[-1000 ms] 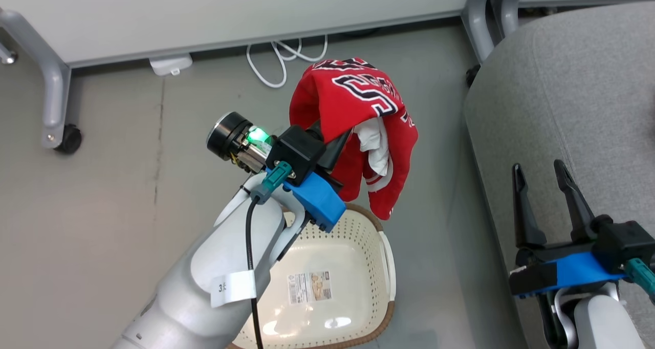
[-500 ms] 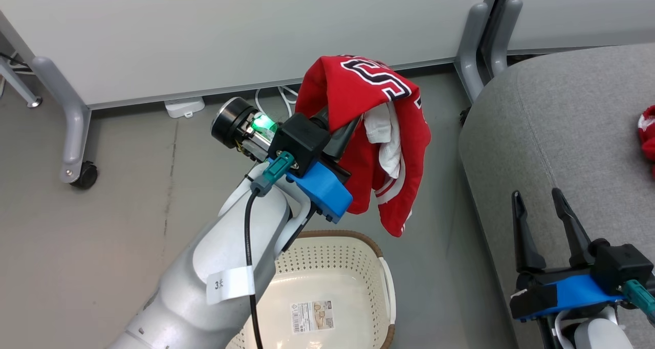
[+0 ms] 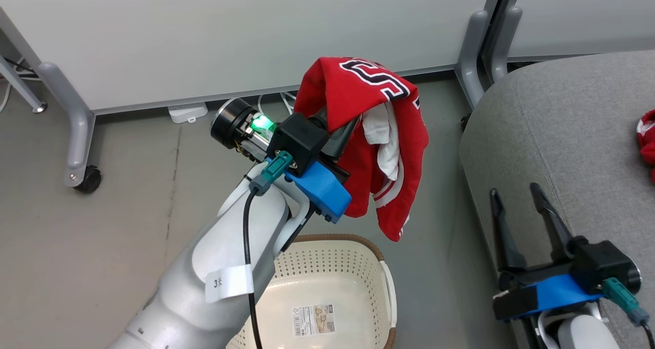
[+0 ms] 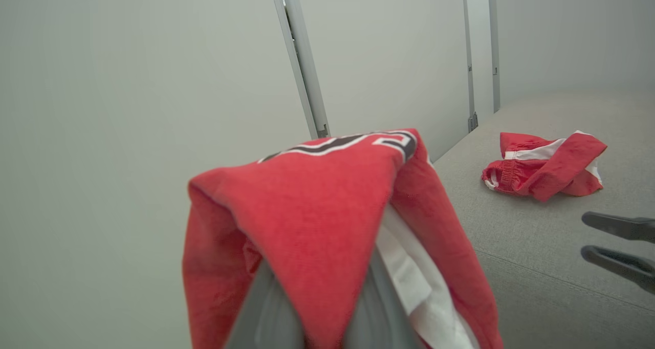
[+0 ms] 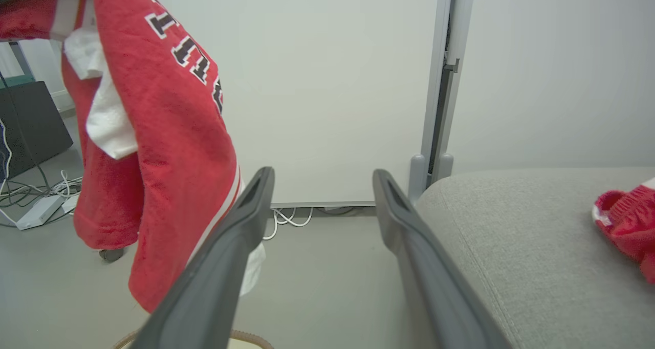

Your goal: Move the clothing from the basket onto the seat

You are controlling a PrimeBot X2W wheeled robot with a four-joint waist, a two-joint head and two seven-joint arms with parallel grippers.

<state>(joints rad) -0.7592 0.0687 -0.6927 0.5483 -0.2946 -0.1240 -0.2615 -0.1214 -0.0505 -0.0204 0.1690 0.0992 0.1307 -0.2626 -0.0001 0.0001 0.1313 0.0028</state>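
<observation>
While L gripper, raised near basket, pinches jersey, R gripper hovers open.

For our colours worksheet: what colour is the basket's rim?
Basket rim: braided brown, best in head view.

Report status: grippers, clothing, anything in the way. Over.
Left gripper shut on the jersey, lifted clear of the basket, not yet over the seat. Right gripper open, empty. Other red garment lies on the seat. Nothing seen between jersey and seat.
</observation>
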